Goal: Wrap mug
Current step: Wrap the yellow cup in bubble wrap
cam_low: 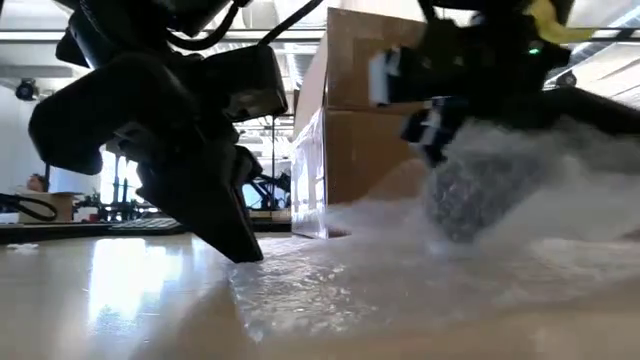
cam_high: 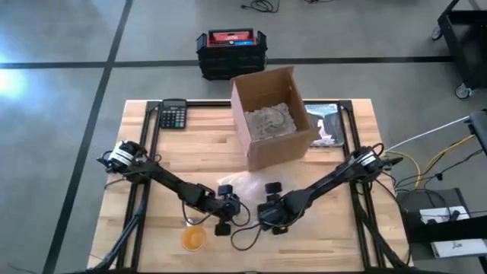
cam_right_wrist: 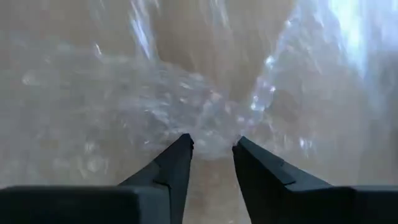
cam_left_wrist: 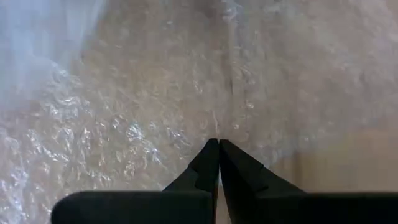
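Holding crumpled packing paper [cam_high: 268, 120], open cardboard box [cam_high: 272, 114] on bench [cam_high: 358, 247]; left gripper [cam_left_wrist: 218, 147] clenched on bubble wrap [cam_left_wrist: 155, 99], right gripper [cam_right_wrist: 212, 144] parted over it.

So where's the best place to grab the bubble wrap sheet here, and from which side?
Judging by how it lies, take the bubble wrap at a free edge, coming down from above. It lies mostly flat on the table, so only its thin margin fits between fingers. The left gripper is closed at the sheet; the right gripper is open over a raised fold.
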{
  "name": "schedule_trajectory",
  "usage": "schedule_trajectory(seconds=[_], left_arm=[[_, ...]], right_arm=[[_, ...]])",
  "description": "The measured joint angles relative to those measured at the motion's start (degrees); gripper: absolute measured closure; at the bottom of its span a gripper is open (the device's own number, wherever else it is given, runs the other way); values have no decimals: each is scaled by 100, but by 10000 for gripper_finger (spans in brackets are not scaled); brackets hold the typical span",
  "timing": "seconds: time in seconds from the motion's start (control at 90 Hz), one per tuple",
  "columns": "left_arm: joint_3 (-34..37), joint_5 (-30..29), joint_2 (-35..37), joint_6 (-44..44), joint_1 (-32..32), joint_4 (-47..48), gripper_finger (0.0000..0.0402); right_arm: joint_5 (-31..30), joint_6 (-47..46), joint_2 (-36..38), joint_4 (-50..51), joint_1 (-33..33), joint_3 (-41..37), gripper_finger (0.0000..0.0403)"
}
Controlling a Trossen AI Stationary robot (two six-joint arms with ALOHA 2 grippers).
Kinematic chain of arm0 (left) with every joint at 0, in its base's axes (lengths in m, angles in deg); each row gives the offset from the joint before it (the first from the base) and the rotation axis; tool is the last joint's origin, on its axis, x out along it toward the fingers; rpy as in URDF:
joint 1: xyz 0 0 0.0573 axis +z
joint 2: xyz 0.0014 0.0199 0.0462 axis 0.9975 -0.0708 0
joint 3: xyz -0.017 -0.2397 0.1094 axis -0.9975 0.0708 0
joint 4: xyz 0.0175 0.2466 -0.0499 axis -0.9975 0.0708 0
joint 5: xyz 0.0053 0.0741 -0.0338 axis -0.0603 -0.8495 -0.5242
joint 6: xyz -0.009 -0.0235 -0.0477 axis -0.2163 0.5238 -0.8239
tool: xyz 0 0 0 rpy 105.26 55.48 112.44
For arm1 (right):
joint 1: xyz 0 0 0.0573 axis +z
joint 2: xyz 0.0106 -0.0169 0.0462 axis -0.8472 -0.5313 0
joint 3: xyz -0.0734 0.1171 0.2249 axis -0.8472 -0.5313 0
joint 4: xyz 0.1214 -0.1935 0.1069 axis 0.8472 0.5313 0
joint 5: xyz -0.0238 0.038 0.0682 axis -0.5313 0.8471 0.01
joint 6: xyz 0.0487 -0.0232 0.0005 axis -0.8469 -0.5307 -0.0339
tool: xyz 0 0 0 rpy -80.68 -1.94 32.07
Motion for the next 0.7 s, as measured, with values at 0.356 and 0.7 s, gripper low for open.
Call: schedule_trajectory(seconds=[0.356,0.7], left_arm=[[26,102,26,-16,-9,484,402],[50,536,362,-128,-57,1277,402]], right_arm=[[7,-1640,609,3003,291,-33,345],[184,-3575,1629,3910,412,-35,370]])
